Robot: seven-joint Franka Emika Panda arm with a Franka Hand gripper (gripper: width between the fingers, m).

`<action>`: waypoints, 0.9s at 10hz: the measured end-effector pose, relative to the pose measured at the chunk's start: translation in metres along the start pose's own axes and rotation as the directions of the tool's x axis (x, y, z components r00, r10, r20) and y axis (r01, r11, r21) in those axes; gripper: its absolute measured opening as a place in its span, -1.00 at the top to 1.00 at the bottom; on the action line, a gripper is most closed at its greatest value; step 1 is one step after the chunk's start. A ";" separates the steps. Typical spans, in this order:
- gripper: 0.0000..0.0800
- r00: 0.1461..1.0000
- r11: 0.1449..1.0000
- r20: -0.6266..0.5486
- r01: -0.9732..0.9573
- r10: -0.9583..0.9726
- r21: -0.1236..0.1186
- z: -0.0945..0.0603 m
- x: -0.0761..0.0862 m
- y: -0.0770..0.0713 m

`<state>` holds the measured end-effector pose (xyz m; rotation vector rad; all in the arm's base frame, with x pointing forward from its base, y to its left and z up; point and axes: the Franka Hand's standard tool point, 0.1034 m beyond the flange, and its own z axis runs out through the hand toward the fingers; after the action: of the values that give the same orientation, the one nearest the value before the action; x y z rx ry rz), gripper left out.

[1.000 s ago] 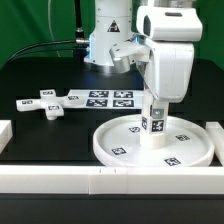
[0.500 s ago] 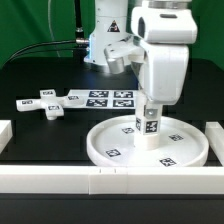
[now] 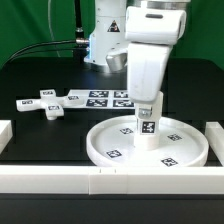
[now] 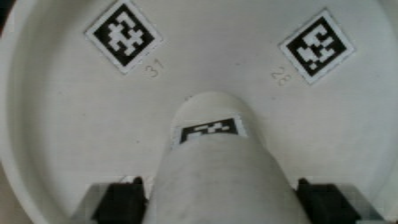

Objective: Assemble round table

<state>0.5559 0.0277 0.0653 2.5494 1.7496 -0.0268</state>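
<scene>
The large round disc (image 3: 100,150) lies rim-up near the table's front, with several square tags on its face (image 4: 71,110). The short cylinder leg (image 3: 146,128) stands upright over the disc's middle, its lower end at or just above the surface; contact is unclear. My gripper (image 3: 148,103) comes straight down from above and is shut on the leg's upper part. In the wrist view the leg (image 4: 217,160) fills the space between the two dark fingers (image 4: 121,200), and my gripper (image 4: 221,200) clamps both its sides. The flat cross-shaped piece (image 3: 45,103) lies loose at the exterior view's left.
The marker board (image 3: 110,98) lies flat behind the disc, near the robot's base. Long white border rails run along the front edge (image 3: 60,180) and both sides (image 3: 216,135). A green backdrop stands behind the black table.
The arm has barely moved the leg sideways, and it stays over the disc's middle. The gripper has closed on the leg.
</scene>
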 end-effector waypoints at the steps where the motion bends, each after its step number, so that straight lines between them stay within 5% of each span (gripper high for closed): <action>1: -0.02 0.993 0.993 0.002 -0.120 0.120 0.003 0.000 0.001 -0.001; 9: -0.02 0.714 0.714 -0.006 -0.699 0.700 0.018 0.000 0.004 -0.003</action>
<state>0.5548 0.0323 0.0653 3.0375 0.6603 0.0076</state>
